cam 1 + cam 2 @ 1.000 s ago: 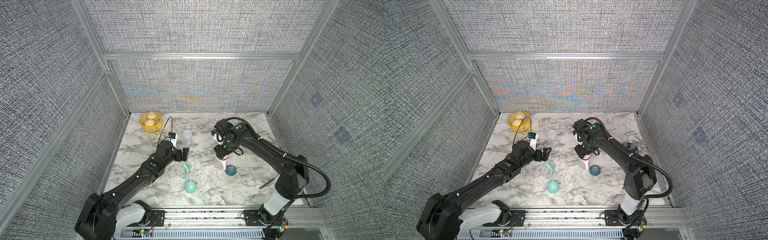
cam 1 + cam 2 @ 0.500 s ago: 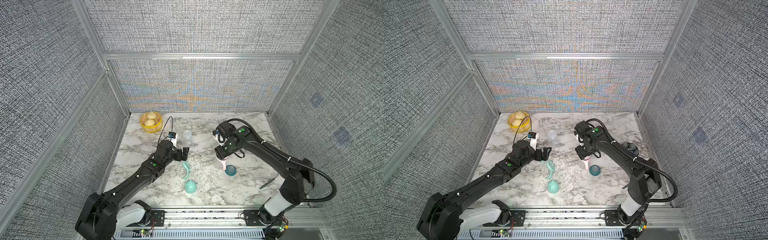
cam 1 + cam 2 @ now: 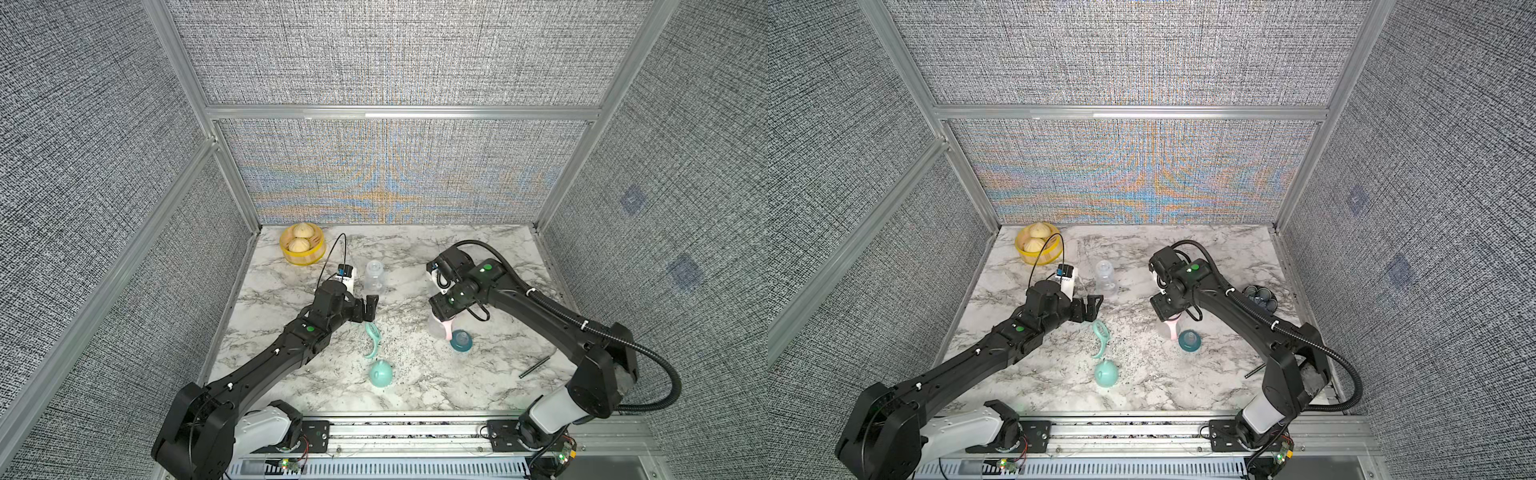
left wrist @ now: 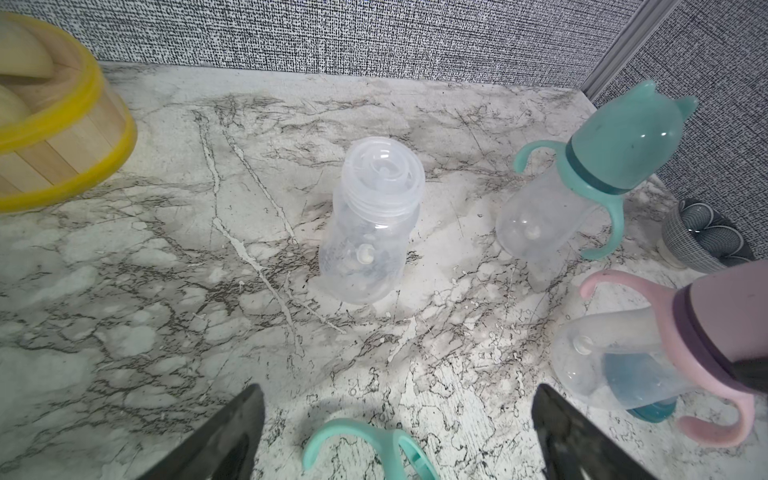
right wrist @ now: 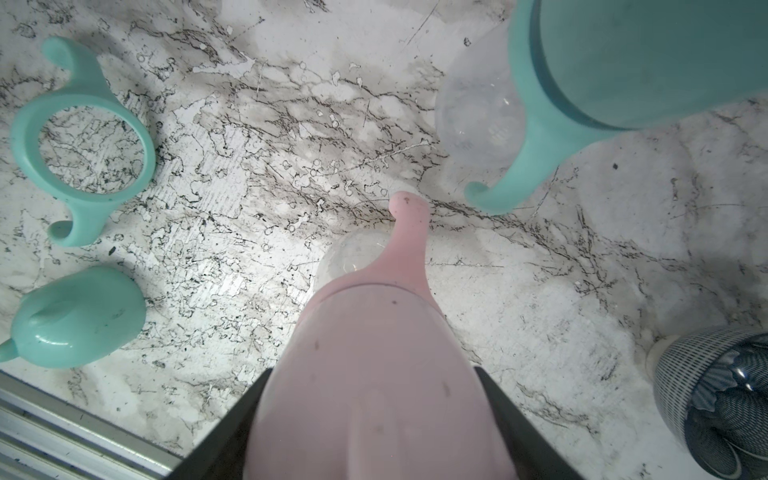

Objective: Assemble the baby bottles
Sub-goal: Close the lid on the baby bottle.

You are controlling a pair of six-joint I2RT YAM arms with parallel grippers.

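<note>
Right of centre in a top view, the pink bottle (image 3: 441,328) sits in the right gripper (image 5: 374,395), which is clamped on its cap (image 5: 374,340), likely to keep it standing beside the teal collar (image 3: 461,340). Left of centre, the left gripper (image 3: 369,308) gapes wide and empty between the bare bottle (image 3: 374,278) and the mint handle ring (image 3: 372,338), probably readying a pick.

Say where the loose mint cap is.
In a top view, the mint cap lies near the table's front edge, slightly left of centre, beside the mint handle ring.
</note>
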